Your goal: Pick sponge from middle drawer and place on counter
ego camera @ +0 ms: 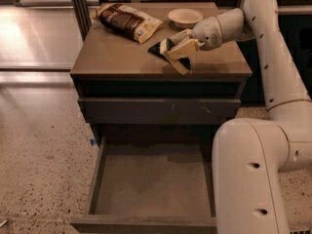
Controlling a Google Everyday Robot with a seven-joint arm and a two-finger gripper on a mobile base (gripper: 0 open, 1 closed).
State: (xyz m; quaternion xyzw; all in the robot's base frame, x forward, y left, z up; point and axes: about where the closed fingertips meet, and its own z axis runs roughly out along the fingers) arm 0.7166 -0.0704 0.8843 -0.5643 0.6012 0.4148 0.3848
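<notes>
My gripper [179,55] is over the right-middle of the counter [117,52], the tan top of the brown cabinet. It is shut on the sponge [167,45], whose dark green face and yellow layer show between the pale fingers [184,47], low over the counter. A small dark shape [155,49] lies on the counter at the sponge's left edge; I cannot tell what it is. The middle drawer [151,184] is pulled out below, and its greyish floor is bare.
A brown snack packet [127,21] lies at the counter's back left and a small pale bowl [185,17] at the back right. A closed drawer front with pale scratches [161,110] sits above the open drawer. My arm and base [253,169] stand at the right; terrazzo floor at the left.
</notes>
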